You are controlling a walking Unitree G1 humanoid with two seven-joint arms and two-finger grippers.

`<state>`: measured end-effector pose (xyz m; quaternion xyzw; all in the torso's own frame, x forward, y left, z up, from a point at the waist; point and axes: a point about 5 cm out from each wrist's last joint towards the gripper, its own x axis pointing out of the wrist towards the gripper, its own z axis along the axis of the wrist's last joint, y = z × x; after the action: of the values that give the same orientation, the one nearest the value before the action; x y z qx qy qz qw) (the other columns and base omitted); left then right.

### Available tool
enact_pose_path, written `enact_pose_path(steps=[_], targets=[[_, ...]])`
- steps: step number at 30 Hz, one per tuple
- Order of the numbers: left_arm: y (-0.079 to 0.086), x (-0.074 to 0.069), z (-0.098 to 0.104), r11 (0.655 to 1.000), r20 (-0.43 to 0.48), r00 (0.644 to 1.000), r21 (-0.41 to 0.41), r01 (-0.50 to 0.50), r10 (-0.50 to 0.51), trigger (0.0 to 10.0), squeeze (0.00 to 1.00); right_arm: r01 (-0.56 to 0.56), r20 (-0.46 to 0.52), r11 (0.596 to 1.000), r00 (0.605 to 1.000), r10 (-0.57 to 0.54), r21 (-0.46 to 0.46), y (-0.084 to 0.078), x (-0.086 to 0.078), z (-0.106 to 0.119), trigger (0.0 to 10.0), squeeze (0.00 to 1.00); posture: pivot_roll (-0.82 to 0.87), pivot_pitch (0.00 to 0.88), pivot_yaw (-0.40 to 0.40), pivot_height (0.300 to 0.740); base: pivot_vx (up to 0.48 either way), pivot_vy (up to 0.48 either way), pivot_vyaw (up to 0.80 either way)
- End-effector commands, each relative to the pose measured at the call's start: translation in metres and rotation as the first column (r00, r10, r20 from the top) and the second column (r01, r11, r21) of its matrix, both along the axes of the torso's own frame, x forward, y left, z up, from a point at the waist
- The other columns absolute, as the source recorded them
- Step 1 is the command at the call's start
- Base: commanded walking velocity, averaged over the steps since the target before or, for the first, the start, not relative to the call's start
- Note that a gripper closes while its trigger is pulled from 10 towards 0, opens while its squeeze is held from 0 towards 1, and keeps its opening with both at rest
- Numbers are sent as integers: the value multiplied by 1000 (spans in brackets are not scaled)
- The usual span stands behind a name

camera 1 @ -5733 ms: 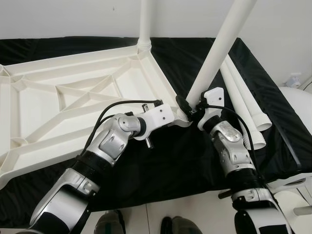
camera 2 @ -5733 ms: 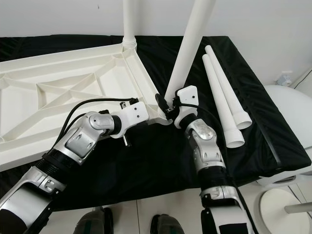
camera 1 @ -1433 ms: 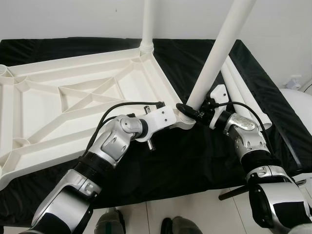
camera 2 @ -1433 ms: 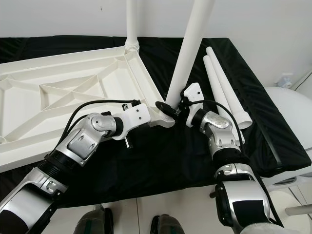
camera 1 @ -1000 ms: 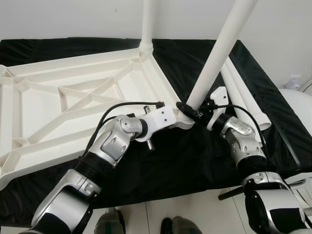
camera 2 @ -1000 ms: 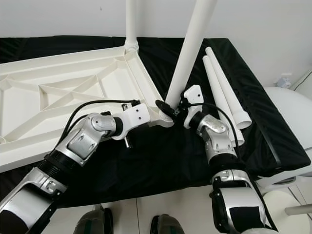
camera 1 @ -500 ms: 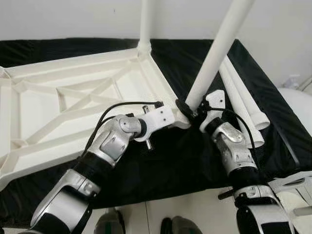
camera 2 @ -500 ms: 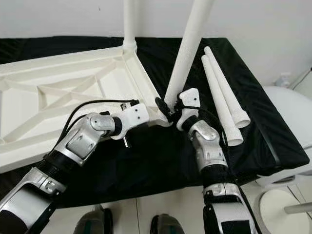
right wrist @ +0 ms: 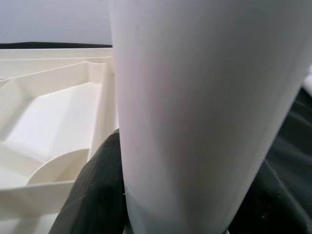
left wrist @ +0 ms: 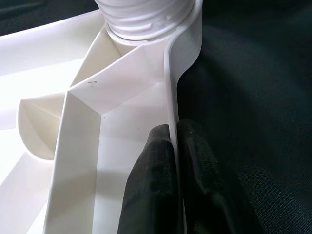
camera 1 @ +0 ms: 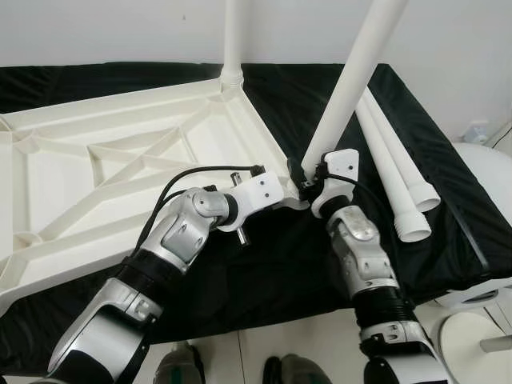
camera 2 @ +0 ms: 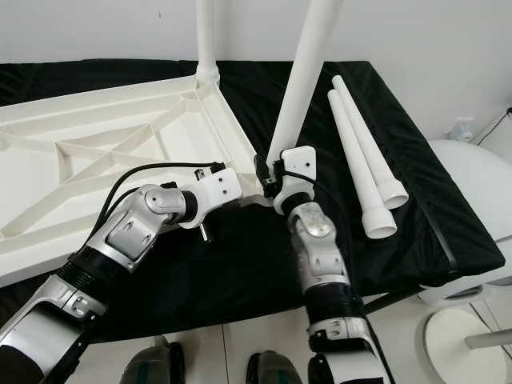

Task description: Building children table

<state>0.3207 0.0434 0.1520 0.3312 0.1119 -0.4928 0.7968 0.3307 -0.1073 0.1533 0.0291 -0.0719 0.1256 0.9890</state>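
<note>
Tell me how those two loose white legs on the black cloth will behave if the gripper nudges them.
The two loose legs are smooth round tubes lying flat, so they would probably roll sideways. They flare at the near end, so they may curve as they roll. They look hollow at the open ends, likely light plastic, and the black cloth may slow them a little.

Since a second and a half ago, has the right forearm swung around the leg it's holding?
Yes. The right gripper stays at the leg base by the tabletop corner, but its forearm has swung from the loose legs toward the robot.
</note>
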Motion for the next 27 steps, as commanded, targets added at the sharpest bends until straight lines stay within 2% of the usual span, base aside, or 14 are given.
enact_pose_path(steps=[1,7,16,17,19,20,25,27], targets=[[-10,-6,0,999,14,999,-13,31,-31,10000,0,-35,19,999,999,35,24,21,-3,7,10000,0,12,78,-43,740,0,0,0],[-11,-5,1,999,16,999,-15,35,-35,10000,0,87,-8,996,996,-87,31,25,-4,8,10000,0,8,75,-44,740,0,0,0],[-11,-5,2,999,19,999,-17,33,-33,10000,0,151,-33,988,988,-150,38,23,-7,5,10000,0,13,70,-46,740,0,0,0],[-11,-5,1,999,18,999,-16,33,-33,10000,0,151,-32,988,988,-150,35,22,-7,5,10000,365,12,68,-45,740,0,0,0],[-11,-5,1,999,18,999,-16,33,-33,10000,0,151,-32,988,988,-150,35,22,-7,5,10000,365,12,68,-45,740,0,0,0],[-11,-6,1,999,18,999,-16,35,-34,10000,0,131,-40,990,991,-129,46,21,-7,4,10000,1000,14,67,-46,740,0,0,0],[-11,-7,1,999,16,999,-16,37,-37,10000,0,117,-36,992,993,-116,42,19,-8,5,10000,1000,13,66,-47,740,0,0,0],[-12,-8,0,999,15,999,-17,40,-39,10000,0,76,-12,996,997,-76,34,14,-8,7,10000,1000,13,63,-50,740,0,0,0]])
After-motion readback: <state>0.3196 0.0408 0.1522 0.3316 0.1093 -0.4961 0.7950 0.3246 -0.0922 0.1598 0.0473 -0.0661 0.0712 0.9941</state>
